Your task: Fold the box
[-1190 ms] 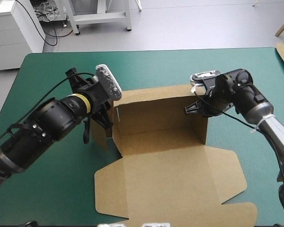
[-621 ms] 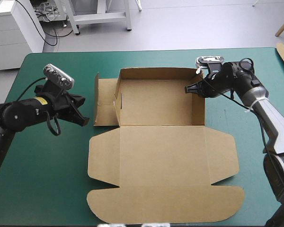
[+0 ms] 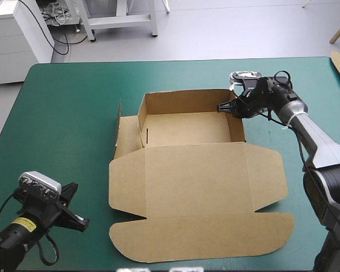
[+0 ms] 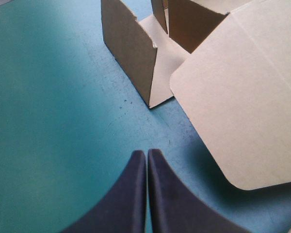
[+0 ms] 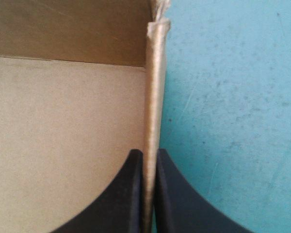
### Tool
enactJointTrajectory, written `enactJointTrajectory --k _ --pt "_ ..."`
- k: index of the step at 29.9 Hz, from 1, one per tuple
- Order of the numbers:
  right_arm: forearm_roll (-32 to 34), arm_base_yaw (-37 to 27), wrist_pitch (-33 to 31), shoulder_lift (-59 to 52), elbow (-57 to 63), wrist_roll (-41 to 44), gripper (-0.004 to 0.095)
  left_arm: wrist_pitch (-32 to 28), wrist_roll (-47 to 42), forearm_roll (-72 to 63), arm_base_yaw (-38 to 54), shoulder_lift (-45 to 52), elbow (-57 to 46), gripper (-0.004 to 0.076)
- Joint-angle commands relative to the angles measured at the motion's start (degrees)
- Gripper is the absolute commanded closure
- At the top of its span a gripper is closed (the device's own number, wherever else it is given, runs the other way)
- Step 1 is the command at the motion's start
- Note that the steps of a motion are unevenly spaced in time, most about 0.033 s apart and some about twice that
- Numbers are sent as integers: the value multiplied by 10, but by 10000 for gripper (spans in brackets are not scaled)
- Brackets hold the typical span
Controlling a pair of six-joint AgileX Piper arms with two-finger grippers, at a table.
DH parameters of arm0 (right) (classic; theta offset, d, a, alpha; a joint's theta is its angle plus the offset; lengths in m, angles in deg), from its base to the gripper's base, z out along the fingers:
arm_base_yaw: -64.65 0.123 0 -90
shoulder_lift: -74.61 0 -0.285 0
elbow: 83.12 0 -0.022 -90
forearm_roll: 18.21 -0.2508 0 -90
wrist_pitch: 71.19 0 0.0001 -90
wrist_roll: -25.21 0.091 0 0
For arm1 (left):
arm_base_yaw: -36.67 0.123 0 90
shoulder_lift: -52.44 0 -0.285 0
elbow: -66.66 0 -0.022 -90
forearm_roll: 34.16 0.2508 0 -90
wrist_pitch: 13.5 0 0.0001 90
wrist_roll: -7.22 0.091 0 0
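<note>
The left gripper (image 3: 80,225), clenched empty, has retreated to the near corner; the right gripper (image 3: 220,106) still pinches the brown box's (image 3: 198,187) right wall (image 5: 154,87) (left flap (image 3: 127,136) remains untucked).

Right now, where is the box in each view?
High view: the box in the middle of the teal-green cover, lid flat toward the near edge.
Left wrist view: box ahead of the shut left fingers.
Right wrist view: box wall clamped between the right fingers.
Shared landmark: the teal-green cover.
</note>
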Motion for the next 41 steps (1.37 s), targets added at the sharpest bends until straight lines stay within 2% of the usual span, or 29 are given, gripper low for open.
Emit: enactJointTrajectory --k 1,5,8,12,16,21,23,30,41 --pt "22 15 -105 -11 -21 -3 928 -39 -31 3 -6 16 5 731" --pt "50 51 -96 -11 -52 -3 927 -40 -34 24 -44 17 5 731" --pt "79 70 -91 -11 -74 -3 924 -30 -77 81 -81 17 5 731" --pt "74 72 -100 -11 -103 -3 840 6 -157 166 -103 17 5 731" --pt "79 72 -112 -11 -118 -3 713 -1 -160 176 -103 17 5 731" --pt "79 72 -140 -11 -130 -6 428 5 -160 165 -102 17 5 731" --pt "79 72 -163 -11 -140 -6 353 5 -161 150 -102 17 5 731" --pt "79 72 -173 -41 -156 -5 344 46 -169 133 -102 30 5 731" --pt "75 72 -173 -165 -156 -3 344 93 -179 133 -102 79 6 731"
